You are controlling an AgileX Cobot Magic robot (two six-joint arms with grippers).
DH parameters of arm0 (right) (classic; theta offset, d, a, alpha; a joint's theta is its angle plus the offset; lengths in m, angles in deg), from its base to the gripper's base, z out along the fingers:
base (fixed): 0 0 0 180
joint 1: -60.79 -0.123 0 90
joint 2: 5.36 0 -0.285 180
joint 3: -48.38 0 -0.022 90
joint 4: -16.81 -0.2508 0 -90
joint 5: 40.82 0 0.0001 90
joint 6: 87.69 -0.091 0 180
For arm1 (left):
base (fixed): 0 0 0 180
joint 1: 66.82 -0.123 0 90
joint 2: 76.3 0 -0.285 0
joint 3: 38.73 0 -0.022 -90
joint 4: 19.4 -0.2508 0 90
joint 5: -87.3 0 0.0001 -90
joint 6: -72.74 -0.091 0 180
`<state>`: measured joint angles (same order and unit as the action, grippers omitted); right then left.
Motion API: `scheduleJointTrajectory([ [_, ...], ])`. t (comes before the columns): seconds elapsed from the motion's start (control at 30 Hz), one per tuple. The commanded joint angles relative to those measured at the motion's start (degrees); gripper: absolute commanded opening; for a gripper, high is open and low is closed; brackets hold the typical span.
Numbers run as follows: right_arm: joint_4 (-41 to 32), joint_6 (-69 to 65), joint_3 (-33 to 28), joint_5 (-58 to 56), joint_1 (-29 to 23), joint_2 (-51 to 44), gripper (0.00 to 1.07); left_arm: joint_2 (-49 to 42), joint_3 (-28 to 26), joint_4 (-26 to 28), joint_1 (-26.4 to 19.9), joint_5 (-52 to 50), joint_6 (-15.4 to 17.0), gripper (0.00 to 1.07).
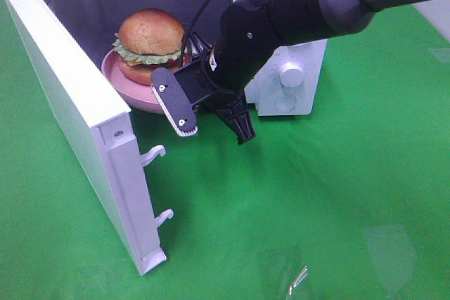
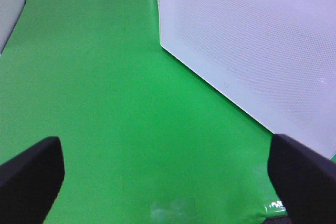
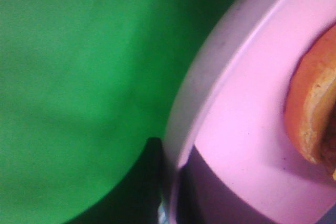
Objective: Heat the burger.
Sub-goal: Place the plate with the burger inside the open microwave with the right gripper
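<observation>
Though it is out of the high view, left gripper (image 2: 165,161): jaws spread wide, holding nothing, above the green cloth (image 2: 105,103).
Door (image 1: 77,110): white, swung wide open, two latch hooks (image 1: 156,152) on its near edge.
Right gripper (image 1: 207,103): at the opening of the microwave (image 1: 309,50), jaws pressed close on the near rim of the pink plate (image 1: 116,75).
Burger (image 1: 149,43): upright on the pink plate, just inside the microwave.
Knob (image 1: 290,74): white, on the microwave's front panel, beyond the right gripper.
</observation>
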<state>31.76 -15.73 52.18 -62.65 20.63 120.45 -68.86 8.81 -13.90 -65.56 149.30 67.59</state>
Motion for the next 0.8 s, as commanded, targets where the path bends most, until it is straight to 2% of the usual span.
scheduleJointTrajectory([
  [0.03, 1.8, -2.7, 5.1, 0.8, 0.1, 1.7, 0.01, -0.9, 0.1, 0.3, -0.1, -0.7, -0.1, 0.98],
  [0.17, 4.3, -5.7, 9.2, -1.0, 0.1, 4.2, 0.01, -0.9, 0.1, 0.3, -0.1, -0.7, -0.1, 0.98],
  [0.47, 4.4, -6.1, 16.0, -3.2, 0.1, 8.5, 0.02, -0.9, 0.1, 0.3, -0.1, -0.7, -0.1, 0.98],
  [0.63, 4.4, -6.1, 19.0, -4.2, 0.1, 10.7, 0.02, -0.9, 0.1, 0.3, -0.1, -0.7, -0.1, 0.98],
  [0.8, 4.4, -6.1, 19.0, -4.1, 0.1, 10.8, 0.03, -0.9, 0.1, 0.3, -0.1, -0.7, -0.1, 0.98],
])
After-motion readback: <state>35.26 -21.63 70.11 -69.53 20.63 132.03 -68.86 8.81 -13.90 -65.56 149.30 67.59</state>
